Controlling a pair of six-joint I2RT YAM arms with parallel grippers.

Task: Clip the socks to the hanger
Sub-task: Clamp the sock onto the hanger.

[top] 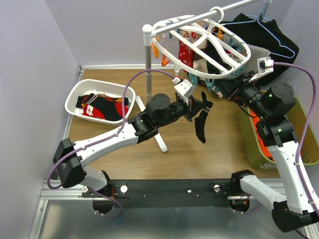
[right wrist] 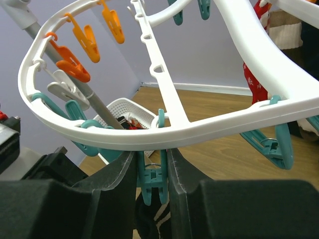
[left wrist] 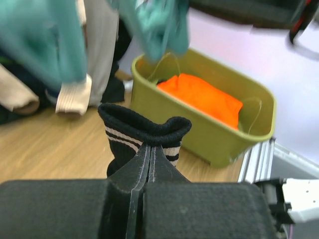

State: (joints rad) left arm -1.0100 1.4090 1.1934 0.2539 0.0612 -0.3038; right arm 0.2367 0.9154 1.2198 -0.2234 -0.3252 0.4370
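My left gripper (top: 198, 107) is shut on the cuff of a black sock (top: 201, 124) with pale stripes and holds it hanging above the table, just below the hanger's near rim. The left wrist view shows the fingers closed on that cuff (left wrist: 144, 130). The white oval hanger (top: 199, 37) hangs from a rail and carries red patterned socks (top: 187, 50). My right gripper (top: 225, 88) is at the near rim (right wrist: 199, 134), jaws pressed on both sides of a teal clip (right wrist: 153, 177). The striped sock (right wrist: 164, 219) shows just beneath that clip. More socks (top: 102, 107) lie in the basket.
A white lattice basket (top: 77, 94) stands at the left. The rack pole (top: 147, 59) and its feet stand mid-table. A green bin (top: 304, 144) holding orange cloth (left wrist: 199, 94) is at the right. A black garment (top: 271, 37) on a blue wire hanger hangs behind.
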